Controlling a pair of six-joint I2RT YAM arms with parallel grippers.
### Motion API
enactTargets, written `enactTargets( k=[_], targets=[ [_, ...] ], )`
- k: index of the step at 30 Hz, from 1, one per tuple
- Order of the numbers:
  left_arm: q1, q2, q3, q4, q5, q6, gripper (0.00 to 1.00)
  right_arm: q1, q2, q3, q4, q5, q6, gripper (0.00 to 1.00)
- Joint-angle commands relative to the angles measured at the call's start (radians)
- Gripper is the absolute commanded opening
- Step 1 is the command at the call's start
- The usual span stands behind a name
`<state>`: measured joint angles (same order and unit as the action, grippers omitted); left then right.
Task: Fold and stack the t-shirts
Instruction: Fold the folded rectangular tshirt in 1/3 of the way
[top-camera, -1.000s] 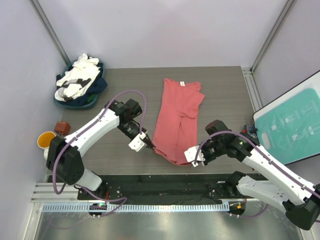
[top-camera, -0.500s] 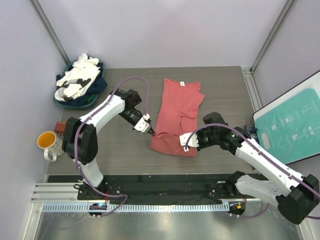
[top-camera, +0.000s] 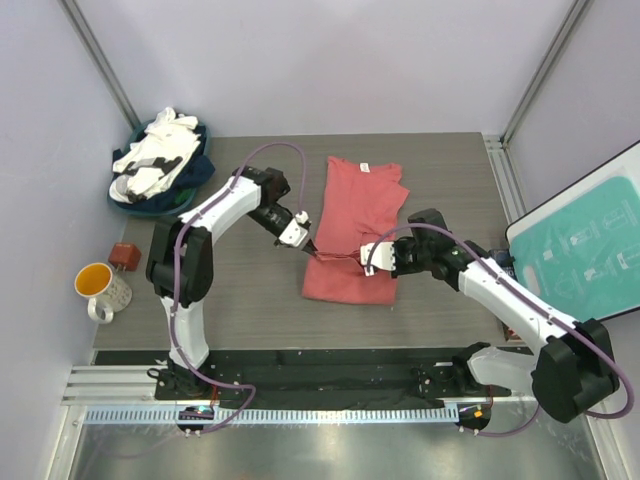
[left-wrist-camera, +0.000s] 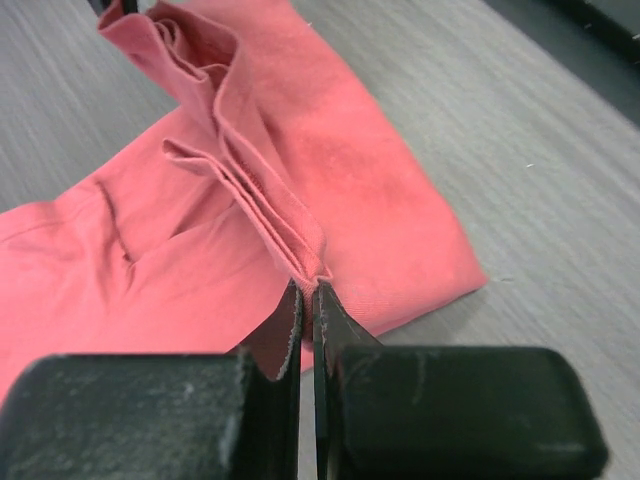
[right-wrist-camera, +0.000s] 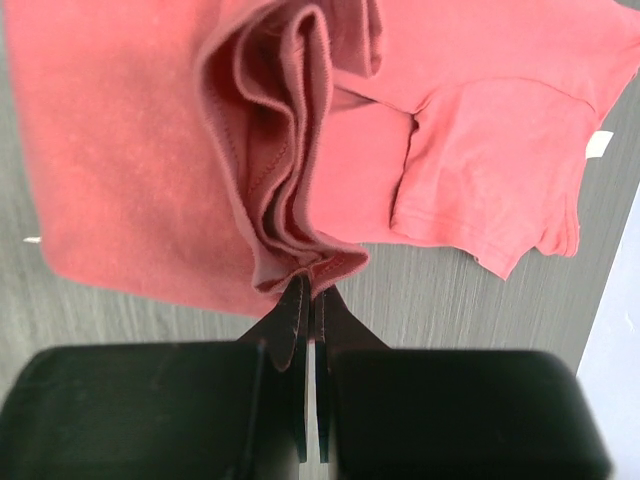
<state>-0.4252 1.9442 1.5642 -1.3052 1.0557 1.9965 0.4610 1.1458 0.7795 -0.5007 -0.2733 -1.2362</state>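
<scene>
A coral-red t-shirt (top-camera: 355, 215) lies lengthwise on the grey table, its lower part doubled back over itself. My left gripper (top-camera: 312, 250) is shut on the bunched hem at the shirt's left edge, seen as pinched cloth layers (left-wrist-camera: 305, 262) in the left wrist view. My right gripper (top-camera: 372, 262) is shut on the hem at the right edge, where folded layers (right-wrist-camera: 305, 255) bulge above the tips. A small white neck tag (top-camera: 366, 167) shows at the collar. More t-shirts, white and navy (top-camera: 160, 160), sit heaped in a basket at the back left.
An orange-lined mug (top-camera: 98, 285) and a small brown object (top-camera: 124, 254) stand on the table's left side. A teal board (top-camera: 585, 245) leans at the right. The dark basket rim (top-camera: 195, 185) sits at the back left corner.
Both grippers have carried the shirt's bottom hem away from the near edge toward the collar, doubling the lower part over. The fold line now lies where the hem hung before.
</scene>
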Motion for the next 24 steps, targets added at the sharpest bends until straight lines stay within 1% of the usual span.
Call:
enactTargets(
  k=[1,7,20,23,24],
  targets=[
    [0.017,0.035,0.075,0.017,0.038,0.259,0.0,-0.021,0.043,0.007,0.134,0.0,-0.02,0.01],
    [0.037,0.097,0.163,0.046,0.038,0.229,0.0,-0.051,0.107,0.02,0.189,-0.01,-0.032,0.01],
    [0.055,0.225,0.283,0.144,0.047,0.16,0.0,-0.12,0.238,0.064,0.295,-0.017,-0.043,0.01],
    [0.059,0.246,0.304,0.17,0.047,0.147,0.01,-0.127,0.281,0.07,0.356,-0.001,-0.031,0.01],
    [0.062,0.251,0.309,0.176,0.047,0.143,0.02,-0.127,0.293,0.073,0.401,0.011,-0.023,0.03]
  ],
)
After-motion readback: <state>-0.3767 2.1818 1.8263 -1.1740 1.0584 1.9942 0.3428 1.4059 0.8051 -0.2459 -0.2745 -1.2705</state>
